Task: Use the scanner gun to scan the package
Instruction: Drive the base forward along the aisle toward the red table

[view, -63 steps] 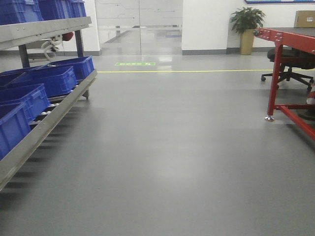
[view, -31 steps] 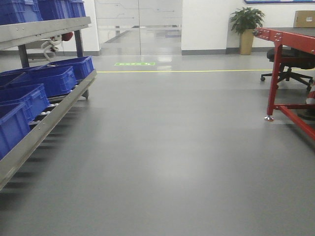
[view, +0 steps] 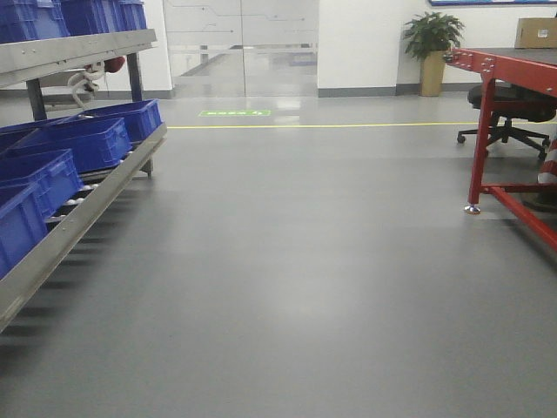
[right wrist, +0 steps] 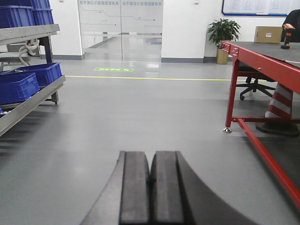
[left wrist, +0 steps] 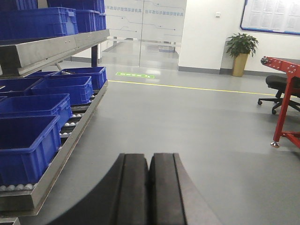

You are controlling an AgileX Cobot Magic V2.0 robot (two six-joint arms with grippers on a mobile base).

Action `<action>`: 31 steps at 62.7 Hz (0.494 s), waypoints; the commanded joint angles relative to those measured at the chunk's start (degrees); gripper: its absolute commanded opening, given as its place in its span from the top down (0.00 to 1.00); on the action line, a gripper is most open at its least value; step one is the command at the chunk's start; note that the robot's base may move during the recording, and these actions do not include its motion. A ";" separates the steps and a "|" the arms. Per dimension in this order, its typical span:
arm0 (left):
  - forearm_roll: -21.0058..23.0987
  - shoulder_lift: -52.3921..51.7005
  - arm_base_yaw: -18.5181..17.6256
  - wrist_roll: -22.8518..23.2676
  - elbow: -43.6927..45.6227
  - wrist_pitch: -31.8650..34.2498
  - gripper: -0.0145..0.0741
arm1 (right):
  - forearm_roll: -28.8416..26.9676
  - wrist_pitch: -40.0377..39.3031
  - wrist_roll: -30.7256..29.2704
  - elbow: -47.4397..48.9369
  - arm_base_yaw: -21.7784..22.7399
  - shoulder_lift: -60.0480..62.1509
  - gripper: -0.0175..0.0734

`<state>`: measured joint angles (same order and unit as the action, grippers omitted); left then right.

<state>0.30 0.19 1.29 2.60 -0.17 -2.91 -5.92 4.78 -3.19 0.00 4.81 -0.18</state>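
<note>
Two sets of black pads are seen pressed together, with nothing gripped between them. The left gripper [left wrist: 150, 185] is held low over the grey floor [left wrist: 187, 122], beside a metal rack [left wrist: 70, 140] on which blue bins [left wrist: 28, 140] are lined up in rows. The right gripper [right wrist: 150, 187] is pointed down the same floor, with a red table [right wrist: 262, 61] standing off to its right.

The package [right wrist: 268, 34] is found at the far end of that table top, well apart from both grippers (its label cannot be made out at this range). Just beside it, nearer the picture's right edge, the scanner gun [right wrist: 286, 40] is seen upright on the table as a small black and orange shape; a dark sleeve is visible above it, though whether it is touched cannot be told.

A black office chair [right wrist: 253, 84] is tucked under the table, and a red and white striped cone [right wrist: 280, 105] is set on the floor near it. A potted plant [right wrist: 222, 33] is placed against the white back wall, next to glass doors [right wrist: 119, 28], and a yellow line [right wrist: 150, 78] is drawn across the floor in front of them
</note>
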 commanded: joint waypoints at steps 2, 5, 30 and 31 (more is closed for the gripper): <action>0.13 -0.19 -0.28 -0.26 0.17 0.86 0.96 | 0.07 -0.92 -0.21 0.00 0.09 0.18 0.99; 0.13 -0.19 -0.28 -0.26 0.17 0.86 0.96 | 0.07 -0.92 -0.21 0.00 0.09 0.18 0.99; 0.13 -0.19 -0.28 -0.26 0.17 0.86 0.96 | 0.07 -0.92 -0.21 0.00 0.09 0.18 0.99; 0.13 -0.19 -0.28 -0.26 0.17 0.86 0.96 | 0.07 -0.92 -0.21 0.00 0.09 0.18 0.99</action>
<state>0.30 0.19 1.29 2.60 -0.17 -2.91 -5.92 4.78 -3.19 0.00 4.81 -0.18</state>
